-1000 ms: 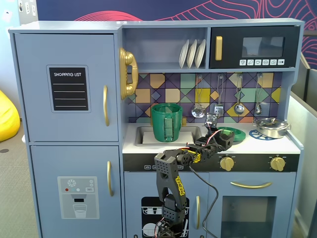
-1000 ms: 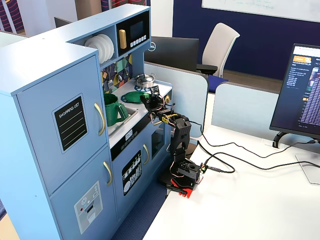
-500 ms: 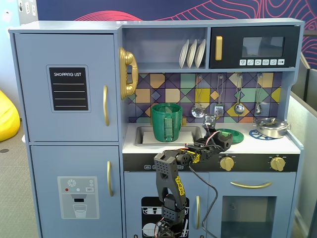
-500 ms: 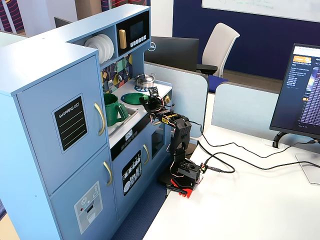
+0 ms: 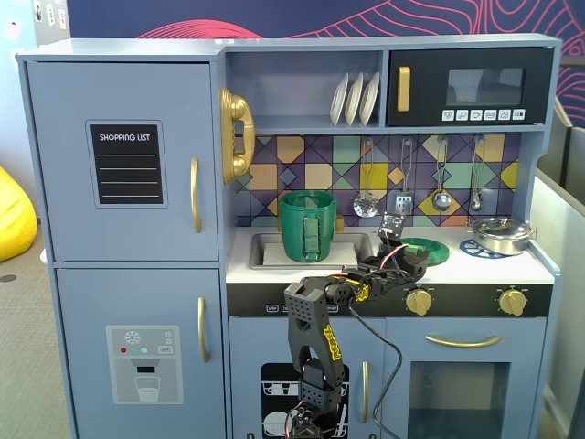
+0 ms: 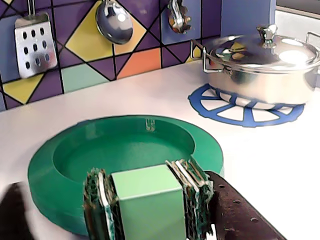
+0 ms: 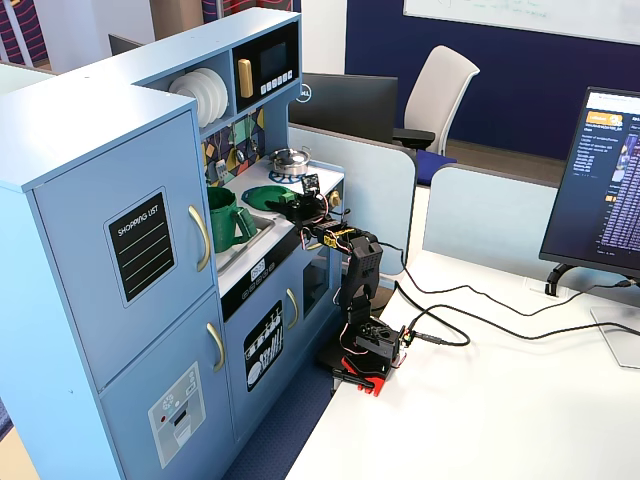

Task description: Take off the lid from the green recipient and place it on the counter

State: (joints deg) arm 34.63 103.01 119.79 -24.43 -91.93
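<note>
Between the fingers of my gripper (image 6: 145,202) sits the pale green handle of the lid (image 6: 125,155), the jaws nearly closed and clamped on its two flat sides. That lid lies upside down on the counter (image 6: 280,165), rim flat on the white top, so I judge placing is all but done. It looks like light, stiff, smooth plastic, and the square handle is the only sensible hold; the rim is too wide. Ahead and to the right in the wrist view stands a steel pot (image 6: 260,65) on its blue ring, well apart. The green bucket (image 5: 308,225) stands open, left of the gripper in a fixed view, near the sink. Room to back off seems ample.
</note>
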